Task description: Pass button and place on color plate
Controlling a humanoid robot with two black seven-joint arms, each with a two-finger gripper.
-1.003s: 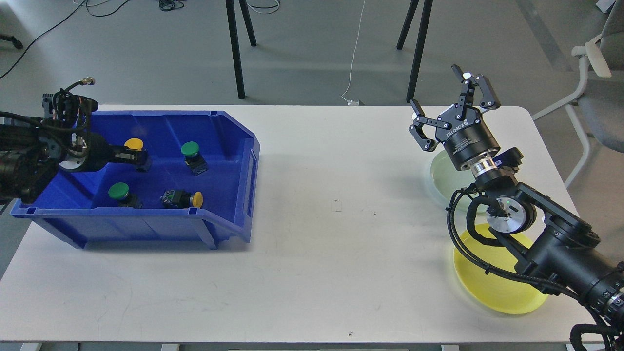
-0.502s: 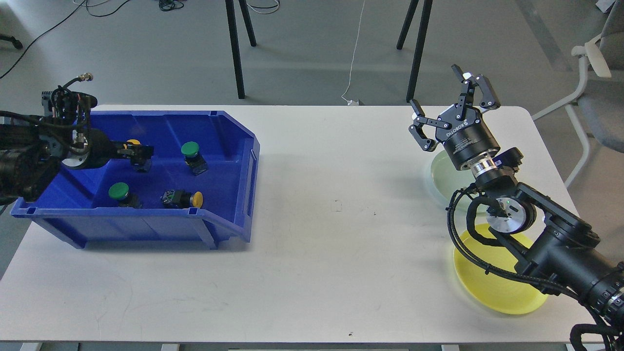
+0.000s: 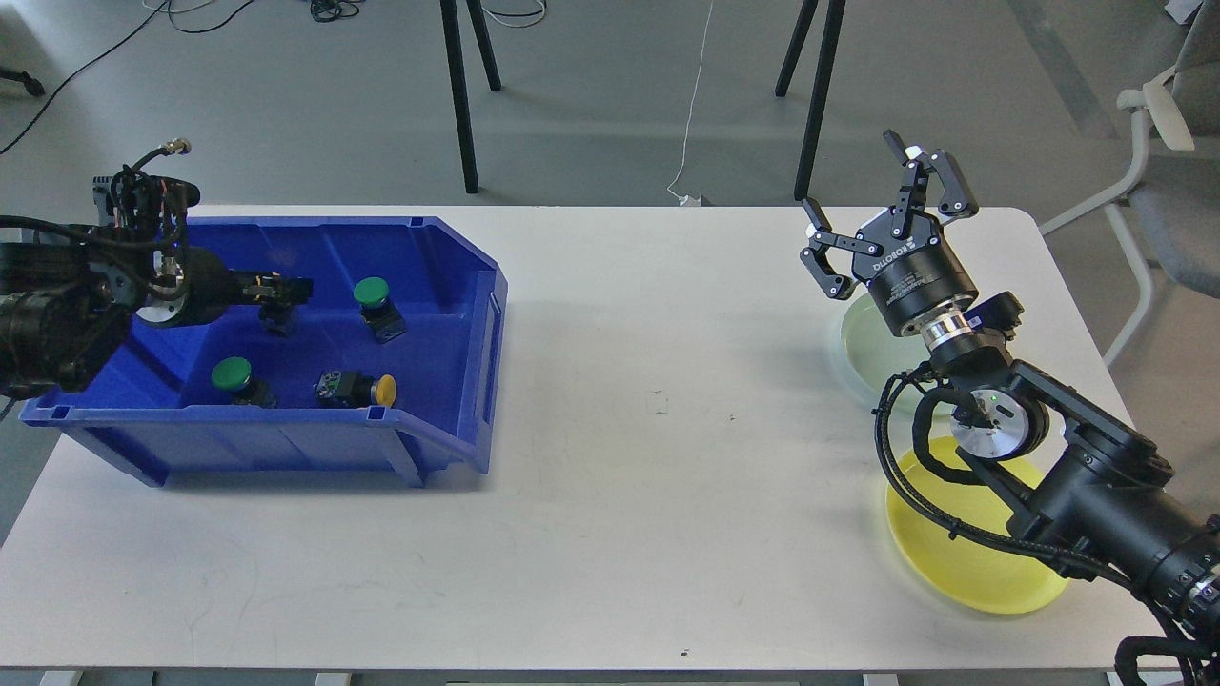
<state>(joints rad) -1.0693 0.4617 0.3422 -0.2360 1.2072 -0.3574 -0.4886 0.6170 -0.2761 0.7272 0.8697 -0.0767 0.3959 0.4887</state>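
A blue bin (image 3: 456,250) stands at the table's left. In it are a green button (image 3: 371,291), a second green button (image 3: 231,373) and a yellow button (image 3: 383,389) lying on its side. My left gripper (image 3: 288,287) reaches into the bin from the left, just above a black button body (image 3: 278,322) whose cap it hides. Its fingers are dark and I cannot tell them apart. My right gripper (image 3: 848,171) is open and empty, pointing up above the table's right back. Under that arm lie a pale green plate (image 3: 863,345) and a yellow plate (image 3: 963,562).
The white table (image 3: 648,400) spans the view. Black stand legs (image 3: 457,95) rise behind its far edge, and a grey chair (image 3: 1168,181) stands at the far right. My right arm (image 3: 1096,476) covers part of both plates.
My left gripper has moved right, deeper into the bin, and now covers the yellow cap that showed there a second ago. The right arm has barely moved.
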